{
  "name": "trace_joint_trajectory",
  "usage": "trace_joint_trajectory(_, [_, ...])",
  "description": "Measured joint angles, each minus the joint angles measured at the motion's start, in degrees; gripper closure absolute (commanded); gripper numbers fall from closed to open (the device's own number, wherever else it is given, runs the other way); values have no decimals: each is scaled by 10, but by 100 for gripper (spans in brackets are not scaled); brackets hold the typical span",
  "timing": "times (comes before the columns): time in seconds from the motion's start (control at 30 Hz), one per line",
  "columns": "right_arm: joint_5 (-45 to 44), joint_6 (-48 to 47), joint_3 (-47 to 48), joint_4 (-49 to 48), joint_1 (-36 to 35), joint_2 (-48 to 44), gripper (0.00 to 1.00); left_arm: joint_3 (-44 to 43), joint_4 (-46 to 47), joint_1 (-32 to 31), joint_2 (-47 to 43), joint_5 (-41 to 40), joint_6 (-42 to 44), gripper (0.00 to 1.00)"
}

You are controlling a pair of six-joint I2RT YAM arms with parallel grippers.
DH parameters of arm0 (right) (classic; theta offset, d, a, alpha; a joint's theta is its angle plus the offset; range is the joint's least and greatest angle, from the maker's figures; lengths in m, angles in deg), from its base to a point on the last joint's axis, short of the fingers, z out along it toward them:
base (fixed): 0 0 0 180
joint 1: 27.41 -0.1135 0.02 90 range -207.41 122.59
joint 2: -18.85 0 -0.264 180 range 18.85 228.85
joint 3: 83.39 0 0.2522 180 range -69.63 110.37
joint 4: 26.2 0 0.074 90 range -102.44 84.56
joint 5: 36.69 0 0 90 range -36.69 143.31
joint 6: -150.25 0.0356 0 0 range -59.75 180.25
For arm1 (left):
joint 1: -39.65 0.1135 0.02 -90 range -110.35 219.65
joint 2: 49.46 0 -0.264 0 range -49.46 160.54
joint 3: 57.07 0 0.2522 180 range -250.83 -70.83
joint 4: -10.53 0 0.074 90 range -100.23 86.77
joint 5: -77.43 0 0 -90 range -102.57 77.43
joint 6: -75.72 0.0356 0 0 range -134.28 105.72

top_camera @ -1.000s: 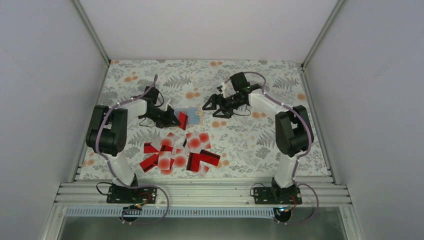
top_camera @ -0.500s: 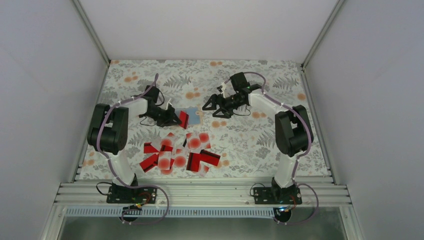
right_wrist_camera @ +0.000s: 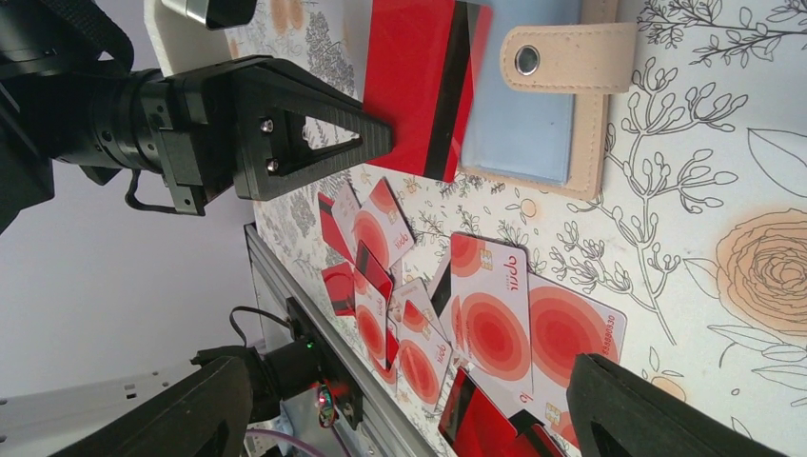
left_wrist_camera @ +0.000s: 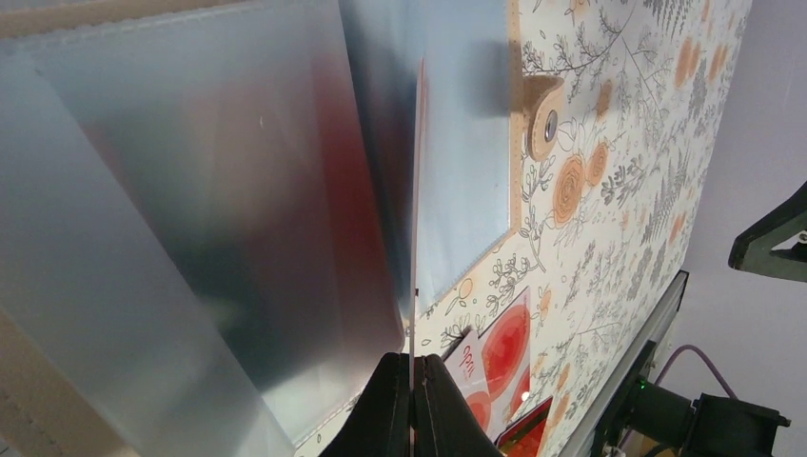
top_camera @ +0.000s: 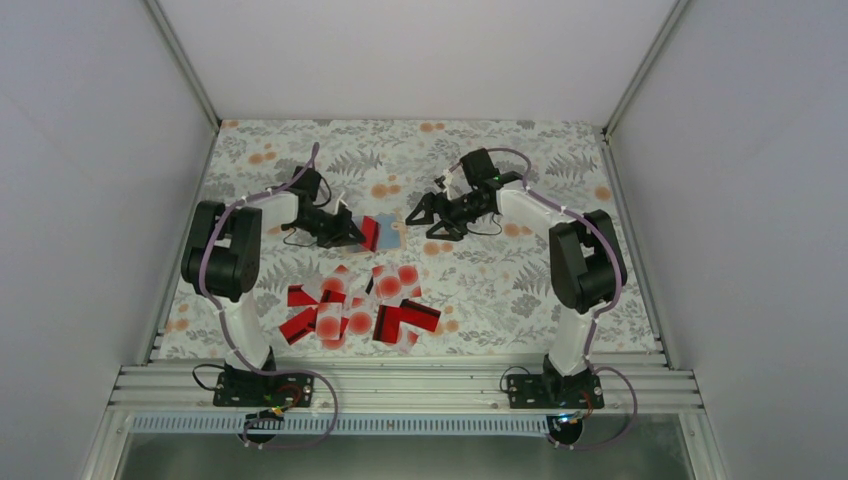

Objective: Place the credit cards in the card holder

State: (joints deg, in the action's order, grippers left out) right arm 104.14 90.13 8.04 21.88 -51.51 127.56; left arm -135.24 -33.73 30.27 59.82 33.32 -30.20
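The table (top_camera: pixel 500 290) is the biggest thing, and it has a cloth with leaves and orange flowers on it. My two arms reach out over it from the near edge.

Near the front edge of the table, left of the middle, is a messy pile of cards (top_camera: pixel 360 310). Some are red with a black stripe. Some are white with big red dots. They lie flat and some lie on top of each other.

Just past the pile is the card holder (right_wrist_camera: pixel 519 105). It lies open and flat, with the blue-grey inside facing up. It is between my two claws.

My left claw (top_camera: pixel 352 235) is pinched tight on one red card (right_wrist_camera: pixel 419 86) with a black stripe. The card is tipped up on its edge and meets the left side of the holder.

My right claw (top_camera: pixel 420 222) is spread wide and has nothing in it. It hangs just beside the holder on the right.

The holder's tan tab (right_wrist_camera: pixel 561 59) lies flat on the cloth, with a small round snap (right_wrist_camera: pixel 524 60) on it.
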Motion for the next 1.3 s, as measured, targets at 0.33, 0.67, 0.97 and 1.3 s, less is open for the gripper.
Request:
trace_joint_trajectory(0.33, [0,-6,-2,0,0,0,17,0,33,0,3,2,-17,98])
trace_joint_trajectory(0.67, [1,-9,-14,0,0,0,19,9,77,-1,3,2,-51,98])
trace_joint_trajectory(0.97, [2,-13,-15,0,0,6,19,28,116,-20,3,-1,-84,98])
trace_joint_trajectory(1.3, [2,-19,-34,0,0,6,20,44,148,-37,2,-17,-120,98])
